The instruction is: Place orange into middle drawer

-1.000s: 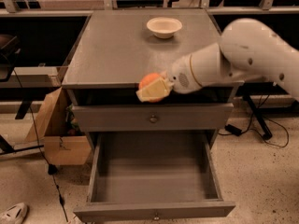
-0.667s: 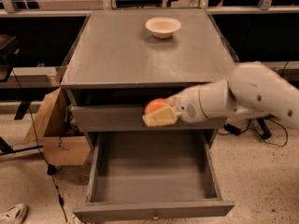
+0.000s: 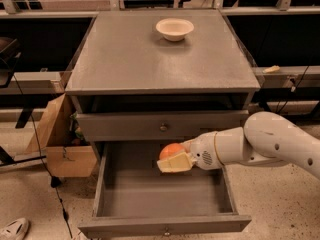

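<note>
The orange (image 3: 171, 150) is round with a matte orange skin. My gripper (image 3: 176, 159) is shut on it, cream fingers (image 3: 175, 163) wrapped around its lower side. The white arm reaches in from the right. The gripper holds the orange inside the open middle drawer (image 3: 125, 194), over its back centre, above the plain grey floor. The drawer is pulled far out, with its front panel and small knob (image 3: 166, 232) at the bottom edge of the view.
A closed grey drawer front with a round knob (image 3: 163, 127) sits just above the gripper. A cream-white bowl (image 3: 174, 29) stands at the back of the cabinet top (image 3: 125, 59). A cardboard box (image 3: 60, 144) stands on the floor to the left.
My gripper has carried the orange down from cabinet-top height, past the closed drawer front, into the open drawer. The arm has dropped with it.
</note>
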{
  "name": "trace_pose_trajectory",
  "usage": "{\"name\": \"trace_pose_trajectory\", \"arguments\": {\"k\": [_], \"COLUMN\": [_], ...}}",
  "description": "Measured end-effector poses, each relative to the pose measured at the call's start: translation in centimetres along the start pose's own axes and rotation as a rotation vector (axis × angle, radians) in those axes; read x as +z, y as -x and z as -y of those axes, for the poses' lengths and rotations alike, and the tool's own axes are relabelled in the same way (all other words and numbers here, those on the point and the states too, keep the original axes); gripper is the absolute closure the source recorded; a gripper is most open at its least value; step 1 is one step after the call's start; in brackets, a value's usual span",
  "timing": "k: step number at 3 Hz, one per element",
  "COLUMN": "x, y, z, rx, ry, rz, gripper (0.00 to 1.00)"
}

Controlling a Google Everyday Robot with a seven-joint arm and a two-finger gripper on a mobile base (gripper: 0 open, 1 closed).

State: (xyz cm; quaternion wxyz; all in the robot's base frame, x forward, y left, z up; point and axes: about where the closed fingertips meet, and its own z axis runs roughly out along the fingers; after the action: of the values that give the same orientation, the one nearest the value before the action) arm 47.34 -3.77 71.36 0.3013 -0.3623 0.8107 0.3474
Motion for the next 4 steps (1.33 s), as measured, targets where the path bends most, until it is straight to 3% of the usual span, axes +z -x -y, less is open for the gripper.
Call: {"name": "trace_pose_trajectory", "arguments": {"k": [1, 2, 3, 4], "x": [0.0, 2.7, 7.5, 12.5], "y": [0.0, -2.5, -7.4, -11.1], "z": [0.0, 1.1, 3.1, 4.8], "rx": [0.000, 0.013, 0.110, 0.221], "ry": [0.000, 0.007, 0.012, -0.016], "rz": [0.000, 0.005, 0.016, 0.020], "gripper": [1.00, 1.00, 1.00, 1.00]}}
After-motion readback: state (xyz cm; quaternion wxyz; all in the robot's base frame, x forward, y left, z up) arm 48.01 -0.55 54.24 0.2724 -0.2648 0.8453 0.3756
